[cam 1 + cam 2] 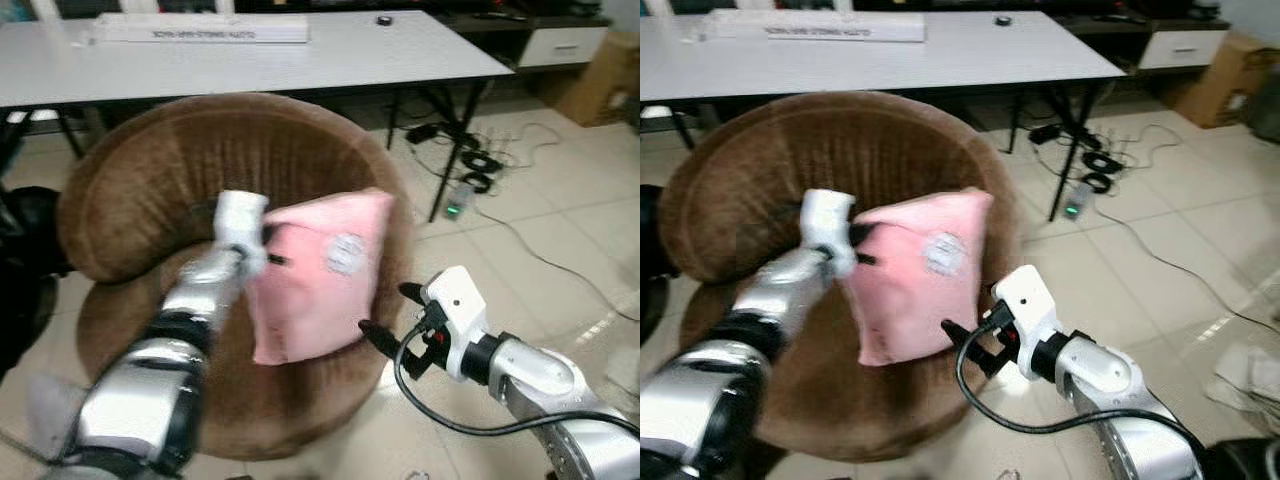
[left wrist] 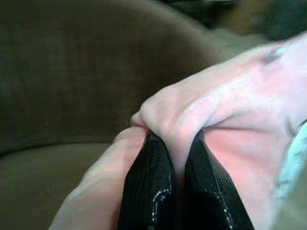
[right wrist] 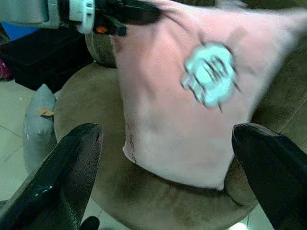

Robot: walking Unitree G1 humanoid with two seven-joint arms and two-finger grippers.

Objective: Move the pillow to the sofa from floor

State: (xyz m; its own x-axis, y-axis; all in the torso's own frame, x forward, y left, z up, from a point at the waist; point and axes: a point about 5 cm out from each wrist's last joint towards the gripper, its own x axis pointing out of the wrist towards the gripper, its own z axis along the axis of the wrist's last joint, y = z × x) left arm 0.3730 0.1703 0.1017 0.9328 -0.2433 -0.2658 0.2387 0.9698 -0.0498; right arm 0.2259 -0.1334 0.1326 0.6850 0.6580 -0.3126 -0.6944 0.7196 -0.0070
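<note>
So I've got the left claw [image 1: 268,258] pinching the pillow [image 1: 320,275] by its edge over the sofa [image 1: 150,180]; soft, light, floppy. Right claw [image 1: 385,315] spread wide, nearby.

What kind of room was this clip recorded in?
Probably a living or work room in a home, though it could be an office corner. A round brown sofa chair stands on a tiled floor before a long white table, with a power strip and cables beside it.
</note>
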